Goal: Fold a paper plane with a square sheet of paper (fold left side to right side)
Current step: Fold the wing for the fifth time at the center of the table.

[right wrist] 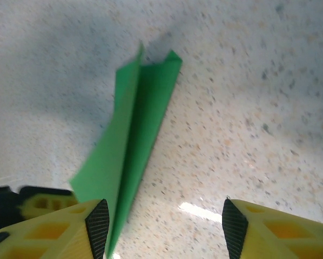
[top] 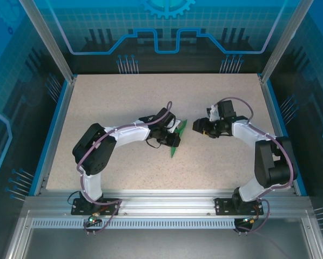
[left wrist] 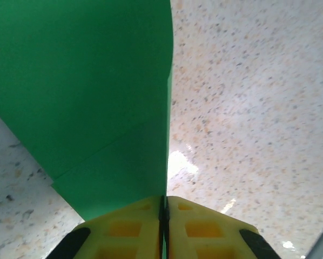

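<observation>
Two tools | left tool (left wrist: 163, 204) clamped on green paper (left wrist: 80, 91) edge | right tool (right wrist: 164, 221) apart, paper beside one finger

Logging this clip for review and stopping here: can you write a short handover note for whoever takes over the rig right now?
Left gripper: shut on an edge of the green paper, holding it over the table.
Right gripper: open, the paper beside one finger, not clamped.
Done: the paper is folded into a narrow, layered shape with a lengthwise crease.
Left: whether the plane is finished cannot be told; check the folds, press the crease if needed, then set it down.
</observation>
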{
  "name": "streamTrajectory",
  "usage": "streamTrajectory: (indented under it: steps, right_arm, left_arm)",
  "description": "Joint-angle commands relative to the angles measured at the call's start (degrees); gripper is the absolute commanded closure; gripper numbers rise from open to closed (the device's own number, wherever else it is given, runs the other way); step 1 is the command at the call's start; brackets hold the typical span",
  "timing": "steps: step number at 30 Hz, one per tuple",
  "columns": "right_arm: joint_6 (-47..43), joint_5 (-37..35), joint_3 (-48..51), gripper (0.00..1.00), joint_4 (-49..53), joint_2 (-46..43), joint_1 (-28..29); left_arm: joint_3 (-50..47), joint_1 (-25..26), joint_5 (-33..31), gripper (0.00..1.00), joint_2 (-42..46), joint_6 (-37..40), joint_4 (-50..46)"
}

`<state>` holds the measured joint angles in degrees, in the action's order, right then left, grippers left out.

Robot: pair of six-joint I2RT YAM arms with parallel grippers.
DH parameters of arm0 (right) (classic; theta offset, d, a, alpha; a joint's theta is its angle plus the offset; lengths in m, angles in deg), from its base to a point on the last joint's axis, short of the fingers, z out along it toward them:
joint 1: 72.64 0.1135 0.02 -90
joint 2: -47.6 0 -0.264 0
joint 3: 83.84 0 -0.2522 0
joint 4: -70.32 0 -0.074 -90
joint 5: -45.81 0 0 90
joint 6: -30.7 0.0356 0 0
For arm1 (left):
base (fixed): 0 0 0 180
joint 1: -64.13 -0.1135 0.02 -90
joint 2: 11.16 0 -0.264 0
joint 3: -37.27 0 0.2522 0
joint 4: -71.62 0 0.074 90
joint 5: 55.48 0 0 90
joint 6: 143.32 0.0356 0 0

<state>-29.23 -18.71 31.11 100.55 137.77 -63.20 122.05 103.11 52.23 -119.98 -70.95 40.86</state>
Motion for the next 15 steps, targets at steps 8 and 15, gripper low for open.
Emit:
streamTrajectory:
  steps: [8,15]
  right_arm:
    - [2.7,2.4,8.3,0.40,-11.0,-3.1,1.3]
    - [7.4,3.7,12.7,0.39,-20.1,-2.0,2.6]
  left_arm:
    - [-2.9,-4.5,15.7,0.89,-2.8,-9.4,10.9]
    - [-5.3,-6.7,21.3,0.89,-4.7,-15.9,18.8]
